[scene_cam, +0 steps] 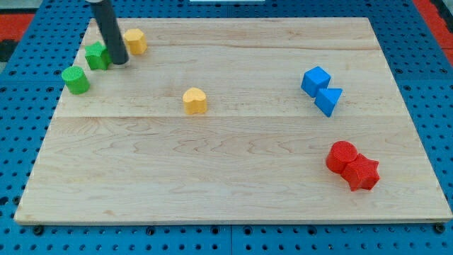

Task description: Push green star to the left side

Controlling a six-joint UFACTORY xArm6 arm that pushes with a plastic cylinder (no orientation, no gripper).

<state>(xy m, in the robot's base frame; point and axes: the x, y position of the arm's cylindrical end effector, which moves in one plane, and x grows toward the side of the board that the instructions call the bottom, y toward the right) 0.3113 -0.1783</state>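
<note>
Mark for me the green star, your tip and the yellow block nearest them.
green star (97, 56), camera view, top face.
my tip (119, 61), camera view, rod's lower end.
yellow block (135, 41), camera view, top face.

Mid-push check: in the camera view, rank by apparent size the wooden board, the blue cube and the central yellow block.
1. Wooden board
2. Blue cube
3. Central yellow block; close to the cube, so unsure.

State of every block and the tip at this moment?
Green star: top-left, touching my tip.
My tip: between green star and upper yellow block.
Green cylinder: at left edge, alone.
Upper yellow block: just right of tip.
Middle yellow block: alone.
Blue blocks: touching.
Red blocks: touching.
</note>
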